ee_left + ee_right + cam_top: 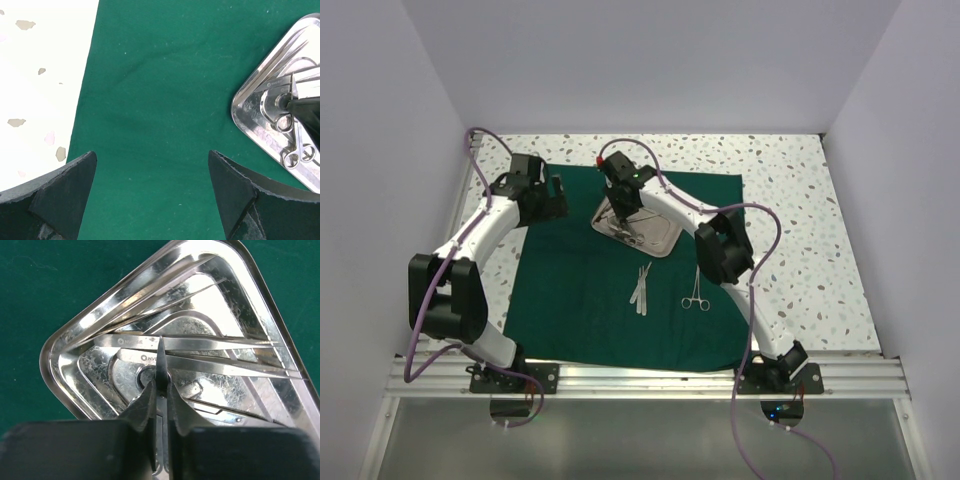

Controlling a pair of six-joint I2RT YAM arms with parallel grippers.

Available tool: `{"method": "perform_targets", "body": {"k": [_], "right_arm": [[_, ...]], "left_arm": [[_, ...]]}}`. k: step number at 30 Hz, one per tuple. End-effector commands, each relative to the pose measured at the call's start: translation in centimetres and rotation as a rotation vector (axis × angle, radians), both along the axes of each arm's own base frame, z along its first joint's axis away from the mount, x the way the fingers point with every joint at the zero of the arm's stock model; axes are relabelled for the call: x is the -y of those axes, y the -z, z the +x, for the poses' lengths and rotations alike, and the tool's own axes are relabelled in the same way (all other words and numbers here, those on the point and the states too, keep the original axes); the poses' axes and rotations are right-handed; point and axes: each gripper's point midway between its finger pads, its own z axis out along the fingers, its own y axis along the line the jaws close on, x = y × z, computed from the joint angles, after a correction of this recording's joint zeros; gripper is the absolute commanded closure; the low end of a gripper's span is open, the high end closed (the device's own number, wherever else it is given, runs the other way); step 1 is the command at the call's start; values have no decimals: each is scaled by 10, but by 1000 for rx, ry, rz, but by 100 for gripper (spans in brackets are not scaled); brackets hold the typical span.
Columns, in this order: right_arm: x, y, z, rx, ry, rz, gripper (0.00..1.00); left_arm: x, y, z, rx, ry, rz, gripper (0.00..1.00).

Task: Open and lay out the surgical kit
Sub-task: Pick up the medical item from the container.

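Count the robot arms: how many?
2. The left white arm holds the left claw open above the dark green cloth; the right white arm has the right claw shut on a slim steel instrument in the rectangular steel tray.

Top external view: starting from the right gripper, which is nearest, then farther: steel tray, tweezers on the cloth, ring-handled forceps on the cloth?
1. Steel tray, right under the right gripper, which pinches an instrument in it.
2. Tweezers, on the cloth, toward the near edge.
3. Ring-handled forceps, beside the tweezers, on their right.
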Motion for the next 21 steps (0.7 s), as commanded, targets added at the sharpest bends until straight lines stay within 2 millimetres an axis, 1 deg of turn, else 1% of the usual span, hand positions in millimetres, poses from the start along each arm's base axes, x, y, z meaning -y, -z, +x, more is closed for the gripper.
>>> {"method": "perform_targets", "body": {"k": [1, 5, 8, 9, 12, 13, 15, 16, 19, 20, 21], "right_arm": [[16, 46, -19, -99, 3, -98, 100], [20, 48, -21, -104, -1, -115, 100], [20, 34, -17, -81, 2, -110, 100], [20, 20, -14, -57, 8, -104, 100], [19, -8, -6, -12, 23, -79, 100], [21, -26, -2, 19, 35, -67, 100], [21, -45, 1, 44, 52, -49, 100], [21, -63, 2, 71, 62, -32, 100], [28, -83, 3, 93, 104, -8, 100], [30, -96, 0, 103, 115, 6, 100], [33, -100, -1, 106, 134, 14, 100]], "left_arm": [[-1, 2, 3, 8, 17, 20, 4], [-1, -2, 6, 17, 16, 18, 4], [-1, -7, 9, 28, 16, 17, 4], [0, -8, 9, 29, 18, 15, 4], [2, -11, 13, 41, 16, 6, 4], [2, -14, 14, 48, 18, 3, 4], [3, -17, 16, 56, 19, -3, 3], [4, -20, 18, 65, 18, -5, 4], [5, -25, 22, 78, 21, -8, 3], [6, -27, 23, 83, 23, -9, 3], [6, -28, 23, 85, 22, -13, 3]]}}
